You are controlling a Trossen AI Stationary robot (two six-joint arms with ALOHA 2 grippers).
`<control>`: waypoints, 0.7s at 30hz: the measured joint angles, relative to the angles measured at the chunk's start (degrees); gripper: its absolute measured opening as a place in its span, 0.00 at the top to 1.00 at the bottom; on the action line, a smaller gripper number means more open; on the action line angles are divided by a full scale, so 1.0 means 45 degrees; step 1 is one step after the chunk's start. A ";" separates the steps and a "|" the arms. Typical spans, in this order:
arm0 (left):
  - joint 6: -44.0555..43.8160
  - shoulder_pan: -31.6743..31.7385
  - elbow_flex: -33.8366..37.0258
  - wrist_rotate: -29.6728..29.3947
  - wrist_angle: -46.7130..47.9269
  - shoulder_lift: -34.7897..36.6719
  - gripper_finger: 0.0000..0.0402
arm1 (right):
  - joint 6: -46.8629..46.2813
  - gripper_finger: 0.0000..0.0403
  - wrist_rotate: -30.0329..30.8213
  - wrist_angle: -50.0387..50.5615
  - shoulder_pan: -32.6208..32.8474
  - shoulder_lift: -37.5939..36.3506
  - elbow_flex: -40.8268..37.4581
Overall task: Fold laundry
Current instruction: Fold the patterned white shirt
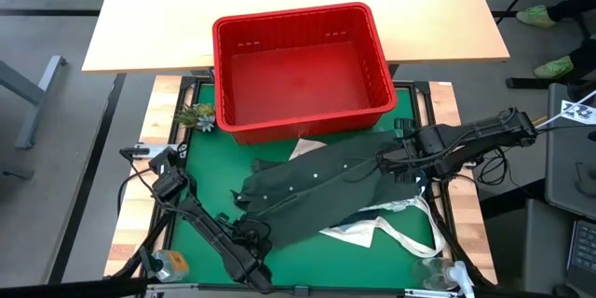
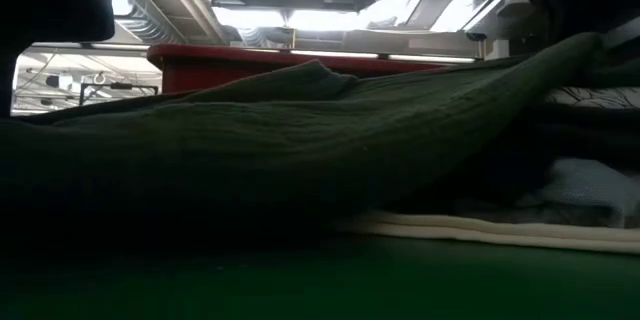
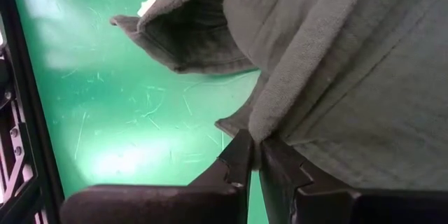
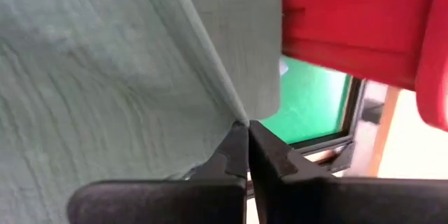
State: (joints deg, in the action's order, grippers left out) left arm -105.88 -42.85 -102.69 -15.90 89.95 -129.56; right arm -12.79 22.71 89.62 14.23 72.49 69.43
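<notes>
The olive garment (image 1: 317, 191) lies spread across the middle of the green tabletop (image 1: 200, 163), stretched on a slant from the near left up toward the right, just in front of the red basket (image 1: 303, 65); a row of small pale buttons shows along its length in the high view. The left end effector (image 1: 250, 235) sits at the garment's near-left end, low over the mat; in the left wrist view its fingers (image 3: 238, 157) are pressed together on a folded edge of the cloth (image 3: 336, 63), with a cuff-like opening of the same garment lying on the mat beyond. The right end effector (image 1: 396, 160) is at the garment's far-right end, beside the basket's front corner; in the right wrist view its fingers (image 4: 234, 150) are closed on a thin edge of the fabric (image 4: 105, 70), the basket wall (image 4: 357, 21) close by. Between the two, the cloth looks drawn fairly taut. In the low view the garment (image 2: 300, 150) fills most of the frame as a long dark ridge, the basket rim (image 2: 280, 60) behind it. A white bag (image 1: 368, 231) with long handles lies partly under the garment's near-right side; a pale scrap (image 1: 305, 148) pokes out at the garment's far edge, next to the basket.
</notes>
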 joint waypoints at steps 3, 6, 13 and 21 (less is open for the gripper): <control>0.0008 0.0000 0.0000 -0.0019 0.0005 0.0000 0.96 | 0.0367 1.00 0.0084 -0.0168 -0.0003 0.0000 0.0000; 0.0022 -0.0005 0.0000 -0.0001 0.0015 0.0000 0.94 | 0.0388 1.00 -0.0006 -0.0334 -0.0003 0.0000 0.0000; 0.0067 -0.0023 0.0000 0.0219 0.0044 0.0000 0.81 | 0.0415 0.84 0.0784 -0.0174 -0.0003 -0.0003 0.0000; 0.0413 -0.0013 0.0000 0.0207 0.0034 0.0025 0.67 | 0.0255 0.59 0.1224 -0.0182 -0.0003 -0.0002 0.0000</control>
State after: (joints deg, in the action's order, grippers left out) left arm -104.02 -42.91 -102.69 -14.97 90.11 -129.44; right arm -11.65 28.22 88.80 14.22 72.48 69.43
